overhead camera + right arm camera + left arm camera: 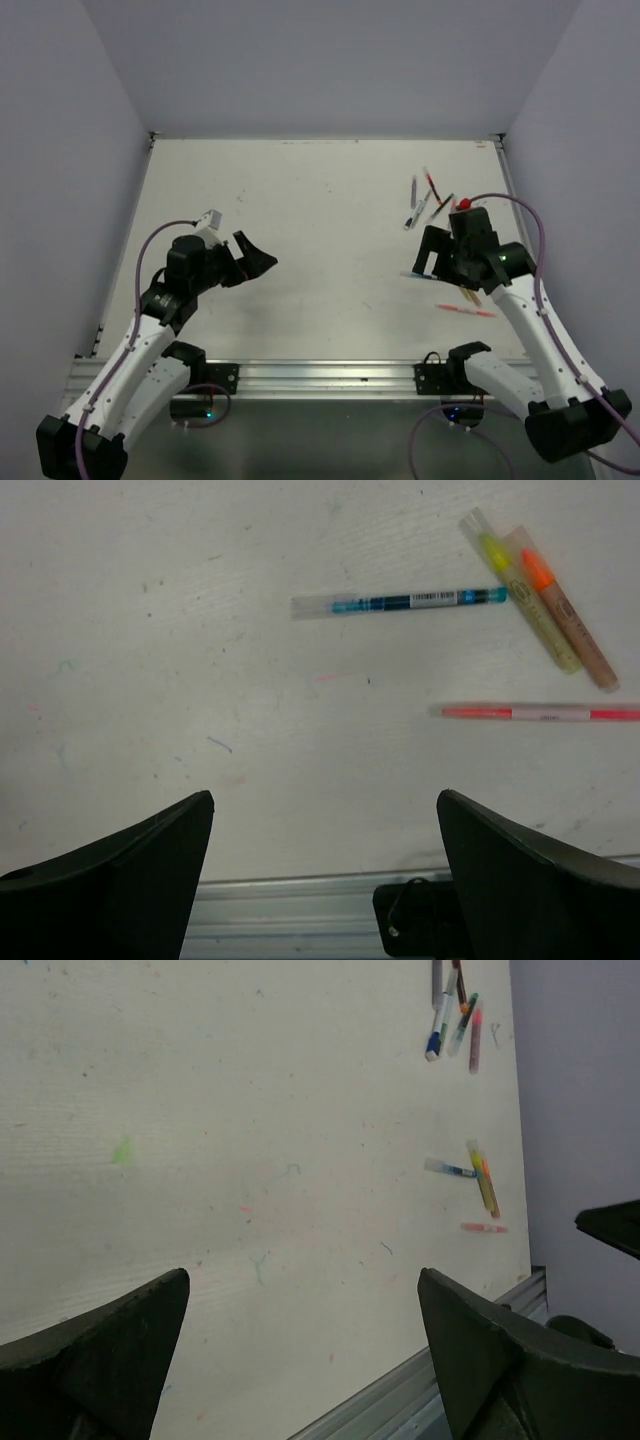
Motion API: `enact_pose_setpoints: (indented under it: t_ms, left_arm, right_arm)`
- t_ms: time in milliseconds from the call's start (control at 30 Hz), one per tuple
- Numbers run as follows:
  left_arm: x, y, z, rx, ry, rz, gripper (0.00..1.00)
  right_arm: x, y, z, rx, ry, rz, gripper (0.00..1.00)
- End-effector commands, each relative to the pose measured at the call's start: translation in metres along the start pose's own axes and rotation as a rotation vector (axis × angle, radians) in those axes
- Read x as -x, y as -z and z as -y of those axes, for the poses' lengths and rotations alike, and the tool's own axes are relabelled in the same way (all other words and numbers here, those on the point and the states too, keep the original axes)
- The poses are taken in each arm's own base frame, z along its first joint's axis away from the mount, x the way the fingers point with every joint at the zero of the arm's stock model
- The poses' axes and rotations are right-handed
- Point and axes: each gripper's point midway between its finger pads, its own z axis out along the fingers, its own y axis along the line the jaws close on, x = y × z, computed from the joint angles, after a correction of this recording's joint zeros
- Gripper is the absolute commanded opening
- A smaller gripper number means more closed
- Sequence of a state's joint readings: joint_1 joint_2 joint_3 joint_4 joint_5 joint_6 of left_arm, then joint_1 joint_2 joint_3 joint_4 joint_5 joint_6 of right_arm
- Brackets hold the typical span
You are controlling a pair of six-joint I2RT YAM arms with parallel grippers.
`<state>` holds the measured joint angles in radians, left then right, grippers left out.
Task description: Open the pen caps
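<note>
The right gripper (pixel 325 810) hangs with jaws spread wide above the near right of the table (pixel 300 200). The teal pen (pixel 400 602), yellow pen (pixel 525 605), orange pen (pixel 565 615) and red pen (pixel 540 713) lie below it (none between the jaws). The left gripper (pixel 303 1280), also spread and empty, is well apart at the left.

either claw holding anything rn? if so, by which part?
Nothing held. The left claw and right claw are both open and empty; the pens lie loose on the table.
</note>
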<state>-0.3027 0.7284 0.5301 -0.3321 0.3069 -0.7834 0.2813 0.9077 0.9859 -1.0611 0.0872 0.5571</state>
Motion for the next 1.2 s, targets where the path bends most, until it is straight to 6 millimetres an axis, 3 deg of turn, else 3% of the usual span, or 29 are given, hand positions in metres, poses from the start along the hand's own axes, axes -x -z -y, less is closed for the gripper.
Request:
enact_pose_setpoints:
  t_ms: [0,233,367,500,733,967,1167]
  left_arm:
    - [0.013,0.013,0.032,-0.159,-0.092,0.064,1.0]
    - [0.018,0.025,0.047,-0.224,-0.174,0.094,1.0]
    - [0.017,0.026,0.047,-0.223,-0.189,0.087,0.98]
    - [0.015,0.029,0.05,-0.241,-0.201,0.078,0.98]
    - [0.015,0.035,0.056,-0.265,-0.215,0.084,0.97]
    - [0.016,0.036,0.058,-0.271,-0.223,0.088,0.97]
    - [0.014,0.033,0.055,-0.262,-0.218,0.081,0.97]
  right_arm:
    - [0.02,-0.032,-0.005,-0.043,-0.028,0.033,0.99]
    - [0.041,-0.087,-0.004,-0.189,-0.239,0.054,0.99]
    - [0.038,-0.116,0.01,-0.331,-0.365,-0.02,0.98]
    - [0.035,-0.137,0.015,-0.346,-0.512,-0.053,0.96]
    - [0.041,-0.151,0.021,-0.368,-0.601,-0.007,0.84]
    - [0.021,-0.163,0.029,-0.422,-0.6,-0.062,0.73]
    - [0.002,-0.174,0.036,-0.432,-0.636,-0.077,0.54]
